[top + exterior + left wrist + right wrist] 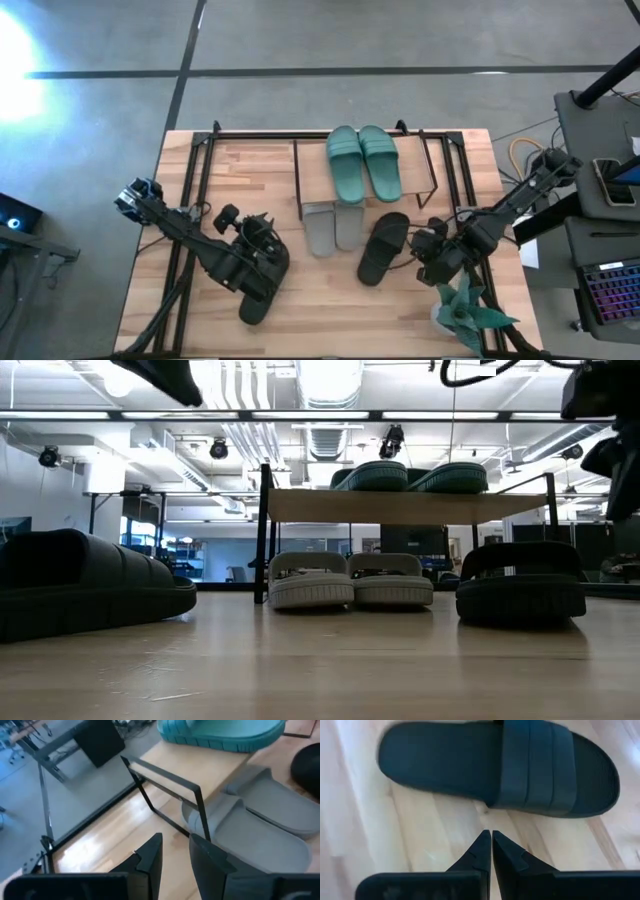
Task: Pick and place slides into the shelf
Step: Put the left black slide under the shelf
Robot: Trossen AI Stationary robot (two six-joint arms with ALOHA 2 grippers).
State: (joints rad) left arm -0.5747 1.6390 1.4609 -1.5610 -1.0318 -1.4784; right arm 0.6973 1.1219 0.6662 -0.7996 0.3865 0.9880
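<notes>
High view: the wooden table (400,310) carries the shelf (310,170) at its far middle, with the teal slides (363,162) side by side on its plank top. The grey slides (332,226) sit under the plank, heels sticking out toward the arms. One black slide (384,246) lies flat just ahead of the right gripper (428,252), whose fingers (475,855) are pressed together with only a hairline gap, tips just short of the slide's long edge and holding nothing. The second black slide (256,300) lies near the left arm, behind and below the left gripper (262,232). That gripper's fingers (150,857) stand slightly apart and empty, pointing at the shelf's black wire leg and the nearest grey slide just beyond the tips.
</notes>
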